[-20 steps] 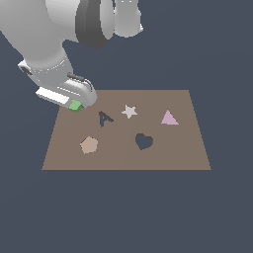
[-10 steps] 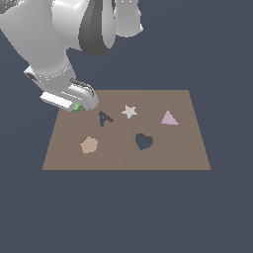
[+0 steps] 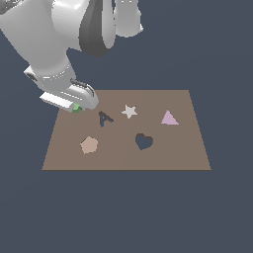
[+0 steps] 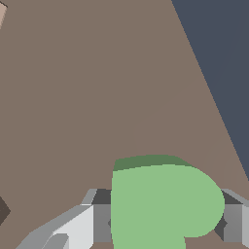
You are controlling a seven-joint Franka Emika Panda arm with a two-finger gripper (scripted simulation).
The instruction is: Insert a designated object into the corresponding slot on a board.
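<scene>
Over the last 1.0 s my end effector (image 3: 75, 106) has shifted slightly right and down in the picture at the board's (image 3: 197, 148) far corner on the exterior view's left, and the green heart (image 4: 163, 206) has moved with it. I judge the grasp secure; transport is the step now due.

The end effector is pinching the green heart, 1 finger on each flank, as the wrist view shows. In the exterior view only a small green sliver (image 3: 76, 107) shows beneath my hand, so clearance above the board is probably small but cannot be confirmed.

The heart slot (image 3: 144, 142) lies well apart from my end effector, toward the exterior view's right and nearer that camera, past the A-shaped hole (image 3: 105, 118). The slot is empty. The tan pentagon (image 3: 89, 145) sits nearer the camera than my end effector.
</scene>
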